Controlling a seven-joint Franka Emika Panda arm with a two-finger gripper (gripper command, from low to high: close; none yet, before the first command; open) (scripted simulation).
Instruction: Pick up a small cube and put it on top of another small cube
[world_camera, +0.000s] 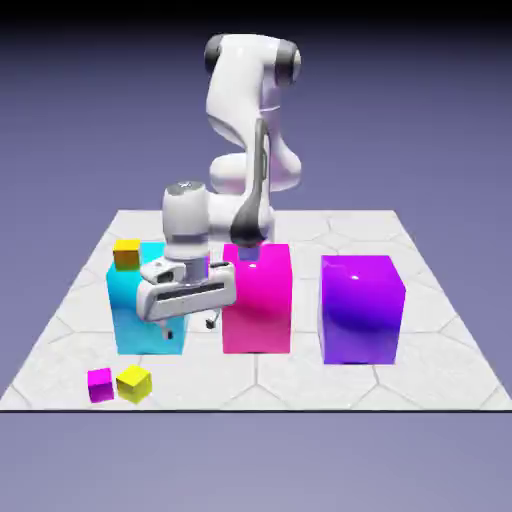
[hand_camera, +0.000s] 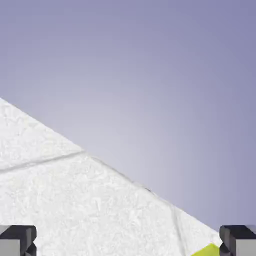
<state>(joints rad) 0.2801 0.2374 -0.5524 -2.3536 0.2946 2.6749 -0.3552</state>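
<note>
The small yellow cube (world_camera: 133, 383) lies near the table's front edge at the exterior view's left, touching or nearly touching a tiny magenta cube (world_camera: 100, 384). The orange-brown cube (world_camera: 126, 254) sits on top of the big cyan block (world_camera: 140, 310), at its front left corner. My gripper (world_camera: 188, 326) hangs open in front of the cyan block, above and to the right of the yellow cube, holding nothing. In the hand view, the gripper (hand_camera: 128, 246) shows only bare table between its fingertips (hand_camera: 18, 241), and a sliver of the yellow cube (hand_camera: 207, 251) peeks in at the bottom right.
A big magenta block (world_camera: 257, 300) stands in the middle and a big purple block (world_camera: 362, 310) to its right. The white table (world_camera: 300, 385) ends just in front of the small cubes; the table's edge (hand_camera: 125, 175) crosses the hand view diagonally.
</note>
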